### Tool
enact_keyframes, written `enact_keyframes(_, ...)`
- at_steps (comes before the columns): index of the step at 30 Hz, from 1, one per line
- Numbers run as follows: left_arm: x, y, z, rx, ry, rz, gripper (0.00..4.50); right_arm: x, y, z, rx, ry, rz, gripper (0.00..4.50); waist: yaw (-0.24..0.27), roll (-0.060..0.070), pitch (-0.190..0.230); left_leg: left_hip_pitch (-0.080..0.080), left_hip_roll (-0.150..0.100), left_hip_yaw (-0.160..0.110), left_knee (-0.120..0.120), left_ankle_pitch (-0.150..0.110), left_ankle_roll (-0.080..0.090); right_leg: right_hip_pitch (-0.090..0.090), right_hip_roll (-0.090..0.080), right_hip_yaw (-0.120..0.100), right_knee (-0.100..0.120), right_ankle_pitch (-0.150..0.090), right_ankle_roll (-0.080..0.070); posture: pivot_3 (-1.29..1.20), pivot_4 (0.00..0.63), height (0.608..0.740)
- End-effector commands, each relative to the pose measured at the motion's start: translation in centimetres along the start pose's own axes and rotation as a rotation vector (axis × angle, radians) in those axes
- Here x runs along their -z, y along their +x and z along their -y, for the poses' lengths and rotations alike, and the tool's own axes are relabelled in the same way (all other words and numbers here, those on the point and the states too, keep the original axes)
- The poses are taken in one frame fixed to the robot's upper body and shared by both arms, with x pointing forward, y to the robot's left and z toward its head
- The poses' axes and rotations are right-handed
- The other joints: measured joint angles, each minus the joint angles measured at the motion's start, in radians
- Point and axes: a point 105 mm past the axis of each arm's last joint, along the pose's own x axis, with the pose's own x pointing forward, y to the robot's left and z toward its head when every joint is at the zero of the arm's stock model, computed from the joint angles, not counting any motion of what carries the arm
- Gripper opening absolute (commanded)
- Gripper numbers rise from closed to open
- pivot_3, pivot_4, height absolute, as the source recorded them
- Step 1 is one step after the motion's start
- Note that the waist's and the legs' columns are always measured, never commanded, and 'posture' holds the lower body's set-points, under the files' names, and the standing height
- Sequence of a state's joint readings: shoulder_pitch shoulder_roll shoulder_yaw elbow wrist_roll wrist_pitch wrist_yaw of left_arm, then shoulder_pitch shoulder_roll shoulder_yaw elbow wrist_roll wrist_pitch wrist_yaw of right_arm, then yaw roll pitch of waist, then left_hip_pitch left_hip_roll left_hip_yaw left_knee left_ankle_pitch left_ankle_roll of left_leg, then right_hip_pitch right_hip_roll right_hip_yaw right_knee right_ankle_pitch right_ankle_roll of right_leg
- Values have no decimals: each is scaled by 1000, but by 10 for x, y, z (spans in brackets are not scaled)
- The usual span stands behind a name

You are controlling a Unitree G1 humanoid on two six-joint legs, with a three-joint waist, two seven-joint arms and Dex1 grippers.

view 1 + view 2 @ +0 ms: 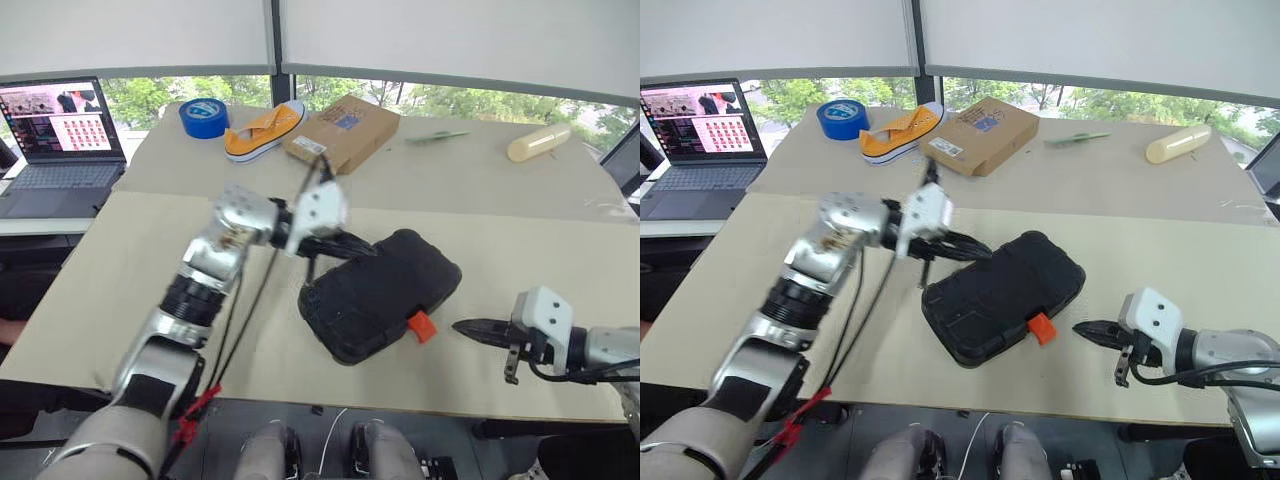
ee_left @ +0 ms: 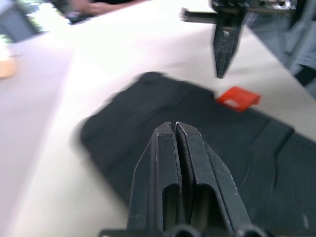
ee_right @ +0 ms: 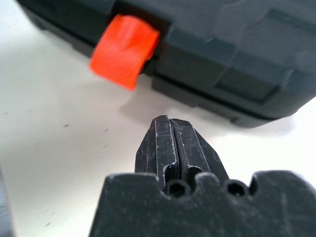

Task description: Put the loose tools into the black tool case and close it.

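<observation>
- Black tool case (image 1: 385,290) lies closed on table (image 1: 120,280), orange latch (image 1: 422,326) facing right gripper (image 1: 462,326).
- Left gripper (image 2: 176,129) over case lid, fingers pressed together, empty.
- Right gripper fingers pressed together, empty.

An office-like test room: paper-covered table (image 1: 90,290) by big shaded windows (image 1: 450,45) across the top, open laptop (image 1: 62,135) at upper left
</observation>
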State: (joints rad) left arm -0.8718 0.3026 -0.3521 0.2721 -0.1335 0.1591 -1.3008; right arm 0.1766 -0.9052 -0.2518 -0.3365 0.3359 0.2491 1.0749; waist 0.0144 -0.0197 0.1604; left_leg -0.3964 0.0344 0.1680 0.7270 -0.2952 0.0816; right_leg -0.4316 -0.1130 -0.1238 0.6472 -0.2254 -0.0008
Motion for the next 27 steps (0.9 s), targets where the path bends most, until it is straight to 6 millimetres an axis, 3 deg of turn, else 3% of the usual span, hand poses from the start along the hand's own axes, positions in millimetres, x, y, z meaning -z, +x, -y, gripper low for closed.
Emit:
enact_keyframes(1,15,21,13,72,46,-56,176,-8,2,-6,-18,-46,21,0,-4,0,0,0,0,0,0,0,0,0,0,0,0,0,-1,0,150,731)
enact_keyframes(5,49,29,27,142,128,-199,176,-10,4,-10,-26,-45,30,0,-2,1,0,0,1,-1,0,0,0,-1,-1,1,0,4,-6,0,150,731)
enact_keyframes(9,73,23,25,141,226,-310,176,-19,4,-13,-34,-29,74,0,-1,5,-5,10,2,-3,-1,-2,2,12,-4,1,-3,2,-5,0,150,731)
enact_keyframes(12,71,26,22,125,208,-285,176,-26,8,-17,-49,-18,104,0,-1,10,-12,11,2,-3,-2,-8,12,13,-10,3,-6,2,1,0,150,731)
enact_keyframes(23,64,30,20,117,196,-249,176,-41,30,-10,-31,-27,152,0,-1,18,-23,11,2,-3,0,-8,14,12,-11,2,-5,4,1,0,150,731)
enact_keyframes(27,62,29,18,103,177,-237,176,-29,39,-9,-40,-53,68,0,-2,20,-24,11,2,-3,0,-8,14,11,-10,1,-5,4,1,0,150,731)
